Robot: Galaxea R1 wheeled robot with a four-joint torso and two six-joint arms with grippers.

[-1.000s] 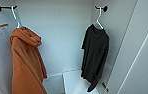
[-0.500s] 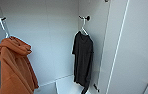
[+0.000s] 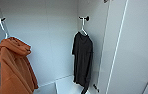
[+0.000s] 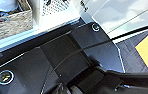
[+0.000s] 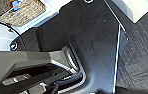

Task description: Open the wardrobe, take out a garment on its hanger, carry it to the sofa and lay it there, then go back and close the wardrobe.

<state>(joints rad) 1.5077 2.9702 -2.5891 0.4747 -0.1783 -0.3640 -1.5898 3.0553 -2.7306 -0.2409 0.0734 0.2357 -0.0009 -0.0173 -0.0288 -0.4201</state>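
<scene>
You have the wardrobe (image 3: 130,50) open; two garments hang on their hangers from separate wall hooks, untaken. Carrying, laying and closing remain. Gripper states: cannot tell.

Left wrist plate (image 4: 65,62): wide, glossy black, with round silver-ringed fittings (image 4: 5,77) at the corners and a dark jointed bar (image 4: 130,80) beside it. Right wrist plate (image 5: 95,45) is the same black, lightly dust-specked, with a grey angular link (image 5: 22,62) and a thin black cable (image 5: 5,26) running across a white body panel.
</scene>
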